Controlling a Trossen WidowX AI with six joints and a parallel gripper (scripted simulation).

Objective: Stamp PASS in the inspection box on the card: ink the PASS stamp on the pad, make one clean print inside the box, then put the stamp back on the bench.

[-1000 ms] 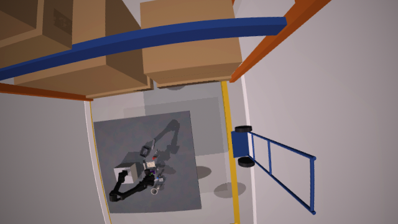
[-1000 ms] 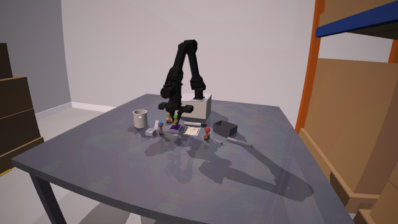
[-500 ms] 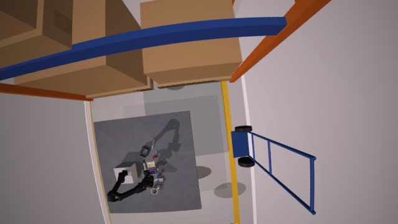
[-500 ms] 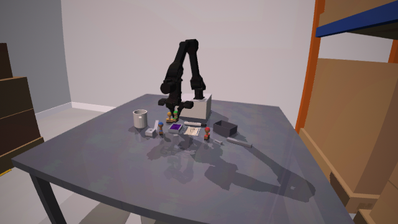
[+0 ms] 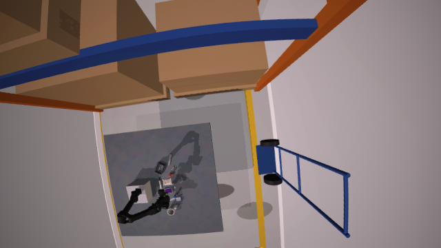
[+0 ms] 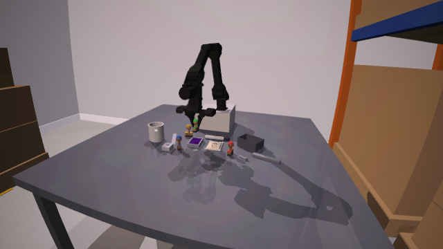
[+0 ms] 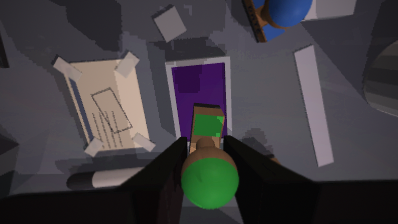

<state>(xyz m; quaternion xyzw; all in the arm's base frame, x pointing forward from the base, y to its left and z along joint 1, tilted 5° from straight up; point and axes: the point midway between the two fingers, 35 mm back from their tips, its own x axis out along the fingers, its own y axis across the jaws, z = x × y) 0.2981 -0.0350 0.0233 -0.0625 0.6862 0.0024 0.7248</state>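
Observation:
My gripper is shut on the green-knobbed stamp. The stamp is upright and off the bench, just behind the purple ink pad. In the wrist view its base overlaps the pad's near end. Its lettering and underside are hidden. The pad has a darker patch at its far left corner. The cream card is taped down left of the pad in the wrist view. Its slanted box outline shows no print inside.
A blue-knobbed stamp, an orange-knobbed stamp and a red-knobbed stamp stand around the pad and card. A mug, a marker and a dark open box are also there.

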